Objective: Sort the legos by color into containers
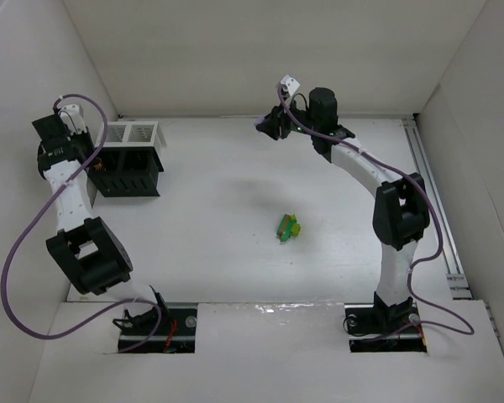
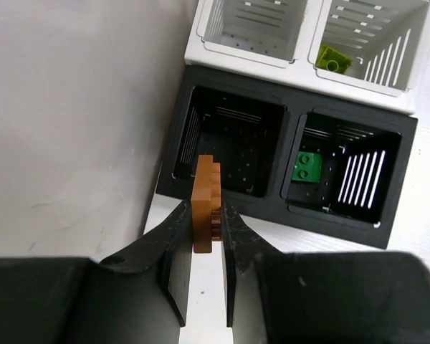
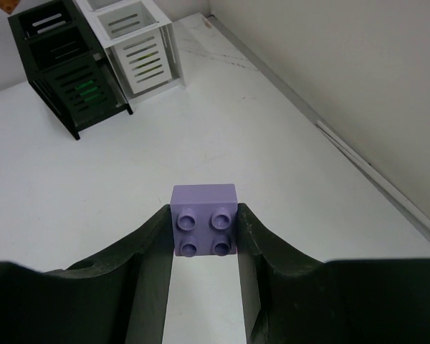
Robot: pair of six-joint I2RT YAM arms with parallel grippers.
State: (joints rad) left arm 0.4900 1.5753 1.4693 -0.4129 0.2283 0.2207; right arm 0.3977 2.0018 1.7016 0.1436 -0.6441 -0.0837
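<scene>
I count four compartments (image 2: 286, 147), one orange brick (image 2: 204, 201), one lilac brick (image 3: 204, 218), one binned green brick (image 2: 307, 167), one binned yellow-green brick (image 2: 332, 59), and one heap (image 1: 287, 227) too small to count.

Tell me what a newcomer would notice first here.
The left end effector pinches an orange brick edge-on beside the empty black compartment of the rack. The right end effector grips a lilac brick, studs facing its camera, over the far side of the table. A green and yellow-green clump lies alone mid-table, and the rack holds one green brick and one yellow-green brick.
</scene>
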